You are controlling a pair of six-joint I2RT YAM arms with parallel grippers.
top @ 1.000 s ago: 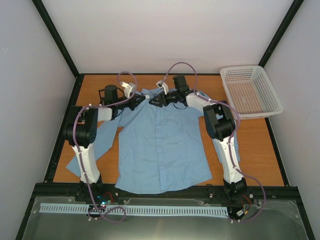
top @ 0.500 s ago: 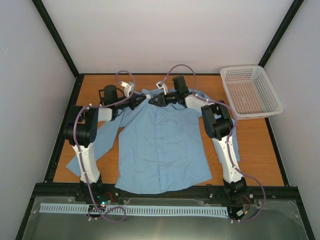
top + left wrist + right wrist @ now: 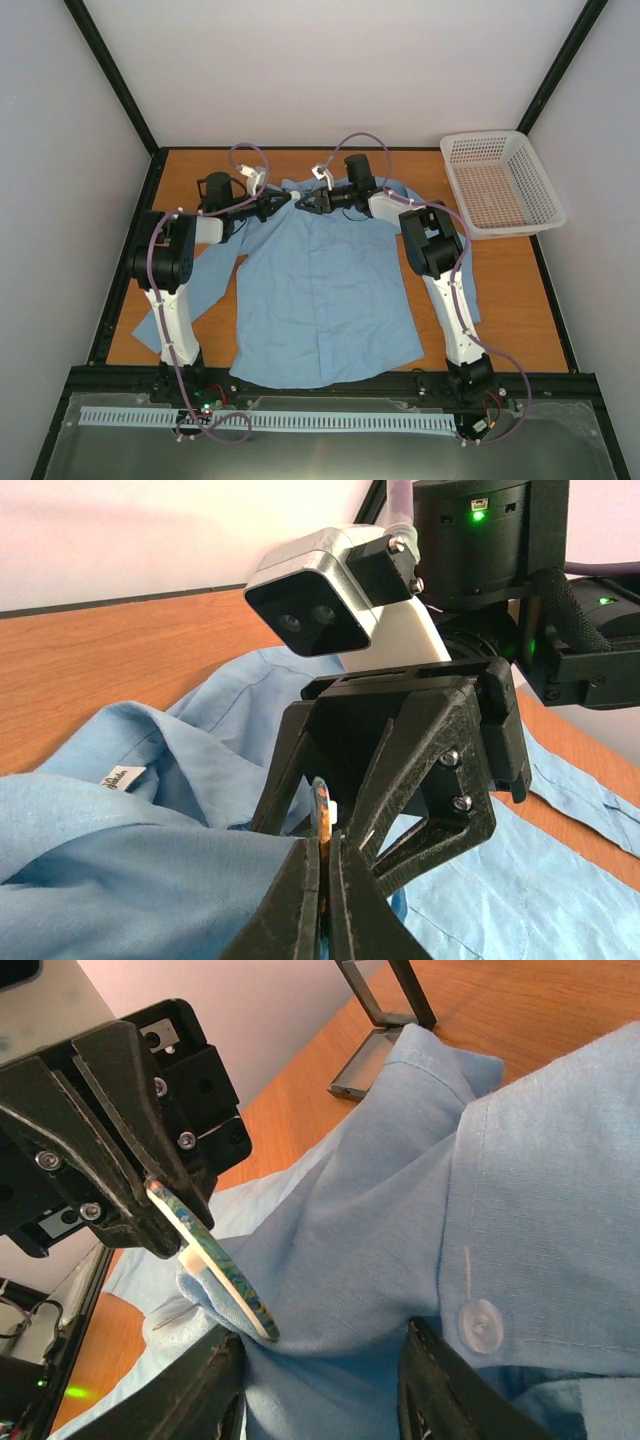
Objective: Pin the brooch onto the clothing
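The clothing [image 3: 325, 290], a light blue shirt, lies flat with its collar at the far side. My left gripper [image 3: 283, 200] is at the collar, shut on the brooch [image 3: 322, 805], a thin disc seen edge-on between the pads. The right wrist view shows the brooch [image 3: 215, 1265] slanting down, its lower edge pressed into a raised fold of the clothing [image 3: 380, 1230]. My right gripper [image 3: 304, 202] faces the left one at close range. Its fingers [image 3: 425, 1380] stand on either side of that fold, part open around the bunched cloth. A thin pin shows against the cloth behind the disc.
A white mesh basket [image 3: 500, 180] sits at the far right of the table [image 3: 510, 300]. A small black hinged box [image 3: 385, 1035] lies open on the wood beyond the collar. The shirt's sleeves spread out past both arm bases.
My right gripper has edged left toward the left gripper, and its jaws have narrowed on the shirt fold. The left gripper has kept hold of the brooch.
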